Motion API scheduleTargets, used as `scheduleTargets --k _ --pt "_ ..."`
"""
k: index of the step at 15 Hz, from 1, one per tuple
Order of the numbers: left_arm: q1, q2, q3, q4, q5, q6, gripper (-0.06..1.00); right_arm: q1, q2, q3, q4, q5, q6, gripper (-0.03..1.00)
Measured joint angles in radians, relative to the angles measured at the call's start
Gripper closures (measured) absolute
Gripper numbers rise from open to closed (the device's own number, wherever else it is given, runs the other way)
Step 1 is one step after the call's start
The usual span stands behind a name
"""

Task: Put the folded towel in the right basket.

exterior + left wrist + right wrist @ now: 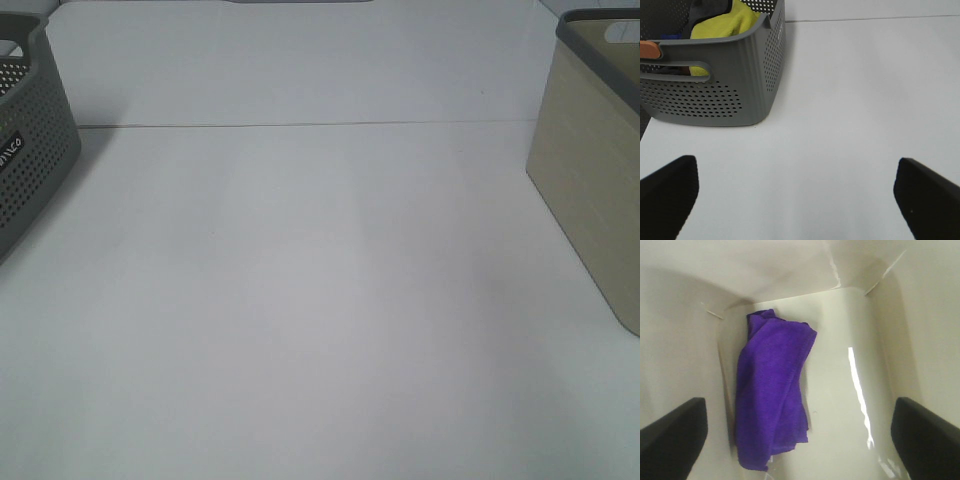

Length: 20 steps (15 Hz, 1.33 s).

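The purple folded towel (pixel 772 405) lies on the floor of the beige right basket (pixel 590 200), close against one side wall. The right pincer (pixel 799 407) hangs over it, jaws spread wide, gripping nothing. The left pincer (pixel 796 164) is likewise spread wide above the white counter (pixel 320 300), near the grey perforated basket (pixel 725 95) holding a yellow cloth (pixel 725 22)

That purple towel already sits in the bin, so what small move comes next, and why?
Probably lift the right fingers straight out of the beige basket: the purple towel lies on its floor, and the fingers are spread, holding nothing.
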Motion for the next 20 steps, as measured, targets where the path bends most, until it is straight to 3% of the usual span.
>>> scheduleTargets --k 3,8,12,15,17,20 --pt "0.000 0.000 0.000 0.001 0.000 0.000 -0.05 0.068 -0.052 -0.079 0.109 0.000 0.014 0.01" --pt "0.000 0.000 0.000 0.001 0.000 0.000 -0.05 0.223 -0.162 -0.161 0.056 -0.007 0.019 0.01" --pt "0.000 0.000 0.000 0.001 0.000 0.000 -0.05 0.223 -0.519 0.159 0.081 -0.010 0.024 0.01" --pt "0.000 0.000 0.000 0.001 0.000 0.000 -0.05 0.223 -0.924 0.583 0.019 -0.029 0.041 0.01" --pt "0.000 0.000 0.000 0.001 0.000 0.000 -0.05 0.223 -1.281 0.937 -0.021 -0.140 0.050 0.01" --pt "0.000 0.000 0.000 0.001 0.000 0.000 -0.05 0.223 -1.690 1.230 -0.050 -0.171 0.050 0.01"
